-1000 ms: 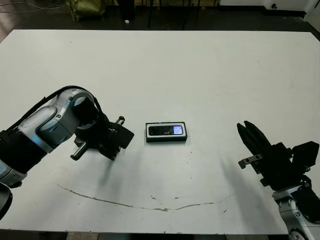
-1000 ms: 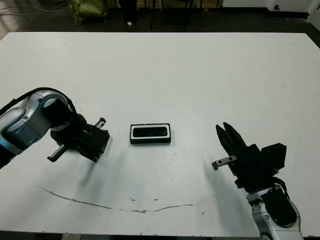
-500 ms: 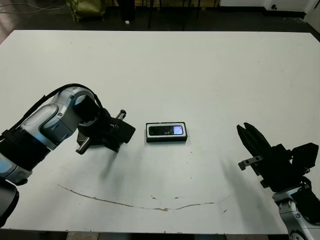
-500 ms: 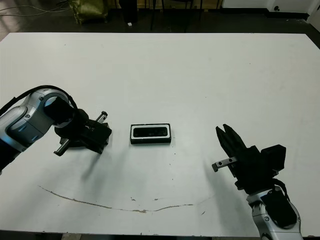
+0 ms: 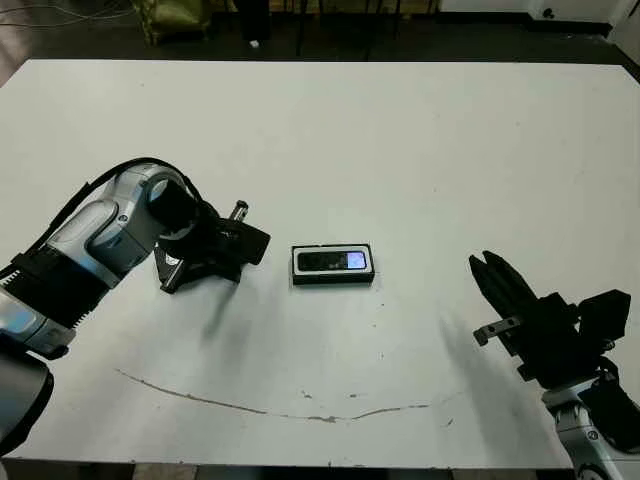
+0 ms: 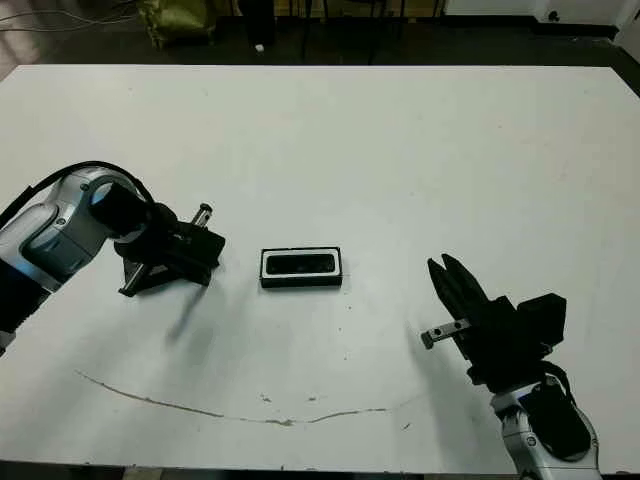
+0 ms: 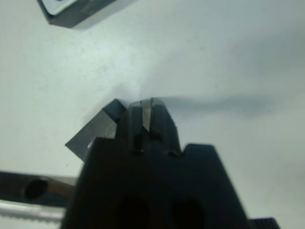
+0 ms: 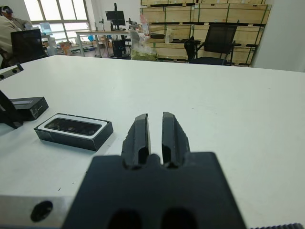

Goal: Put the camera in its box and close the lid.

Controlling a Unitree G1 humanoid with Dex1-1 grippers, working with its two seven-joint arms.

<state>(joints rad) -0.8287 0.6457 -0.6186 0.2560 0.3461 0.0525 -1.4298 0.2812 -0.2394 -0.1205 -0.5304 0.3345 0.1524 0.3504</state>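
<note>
The camera [image 5: 333, 261], a slim black bar with a bluish screen patch, lies inside the box [image 5: 296, 266], a black tray with a white lining, at the table's middle. No cover is on the box. To its left my left gripper [image 5: 222, 248] is shut beside the black lid [image 5: 250, 241], which lies on the table. In the left wrist view the lid [image 7: 93, 135] juts out beside the closed fingers [image 7: 143, 114]. My right gripper [image 5: 488, 274] hovers at the front right, shut and empty. From the right wrist view the box [image 8: 76, 136] and the lid [image 8: 28, 107] lie ahead.
A thin brown scratch [image 5: 300, 411] runs along the table near its front edge. White tabletop spreads between the box and my right gripper. Beyond the table stand chairs, stacked crates [image 8: 205, 19] and a seated person [image 8: 8, 24].
My left gripper has pushed the lid away from the front edge and turned it, ending level with the box. The right arm has shifted only slightly.
</note>
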